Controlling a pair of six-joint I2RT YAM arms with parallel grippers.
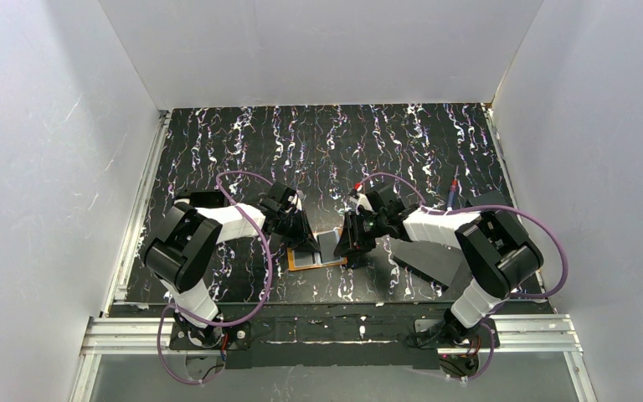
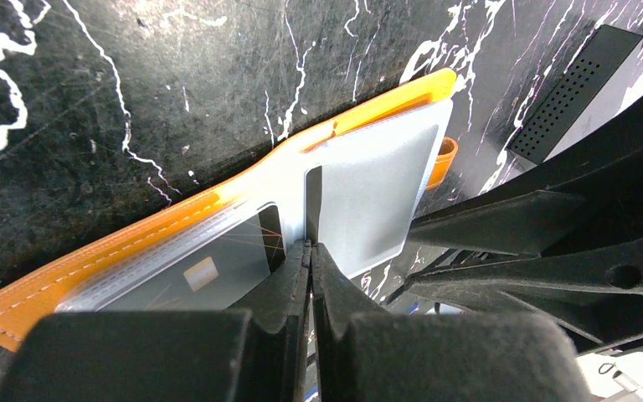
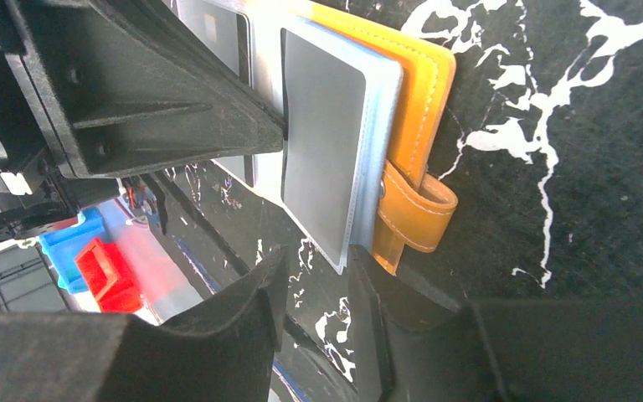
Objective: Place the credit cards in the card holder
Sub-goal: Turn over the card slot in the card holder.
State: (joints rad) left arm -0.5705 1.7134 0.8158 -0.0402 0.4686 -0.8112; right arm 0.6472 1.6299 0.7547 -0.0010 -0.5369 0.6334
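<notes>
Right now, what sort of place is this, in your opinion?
Probably a robotics lab test cell: plain white walls box in a black marbled table, two robot arms are mounted at an aluminium rail on its near edge, and coloured storage bins show past the table.

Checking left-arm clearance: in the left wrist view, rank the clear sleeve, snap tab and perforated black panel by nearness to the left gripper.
1. Clear sleeve, right at the left gripper.
2. Snap tab, farther right.
3. Perforated black panel, upper right.
</notes>
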